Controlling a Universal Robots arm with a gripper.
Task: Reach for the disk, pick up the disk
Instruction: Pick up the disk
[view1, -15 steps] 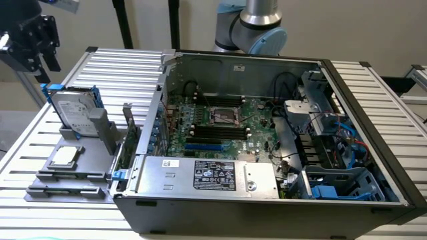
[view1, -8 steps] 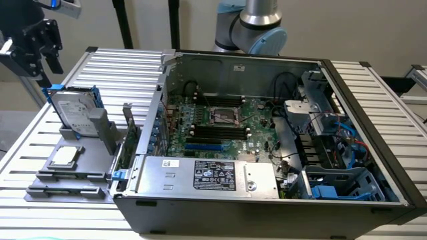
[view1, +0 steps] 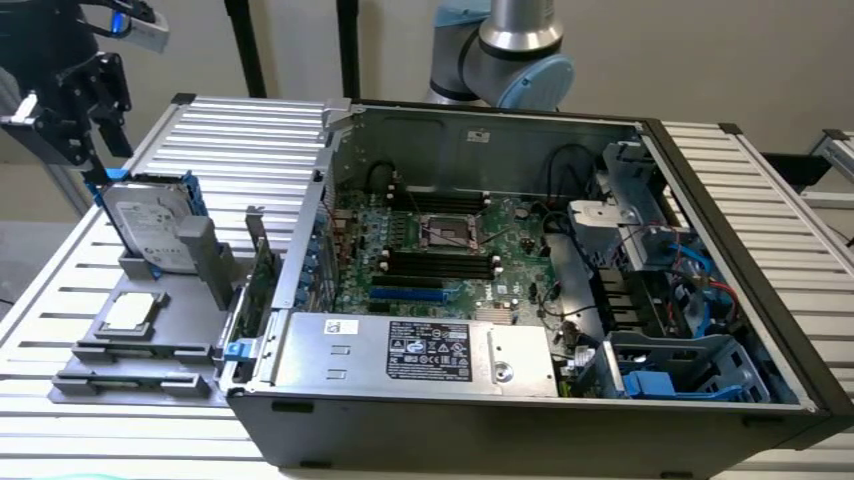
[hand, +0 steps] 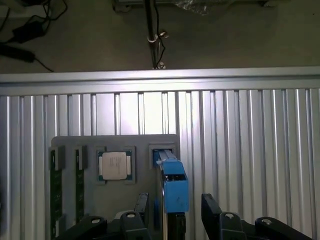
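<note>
The disk stands on edge in a grey holder on the table, at the exterior view's left, just below my tool. On the wrist view, its blue-framed top edge sits between the fingers, long axis running along their gap. I see the tool spread wide, touching and gripping nothing.

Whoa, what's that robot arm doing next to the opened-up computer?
The robot arm is going for the disk, a silver hard drive in a blue bracket. The disk stands on its edge in a grey holder on the table, beside the open computer case. The gripper hangs just above it. In the wrist view, the fingers are spread apart on either side of the disk's blue edge and have not grabbed it yet. A small square chip lies in the same holder.
</note>
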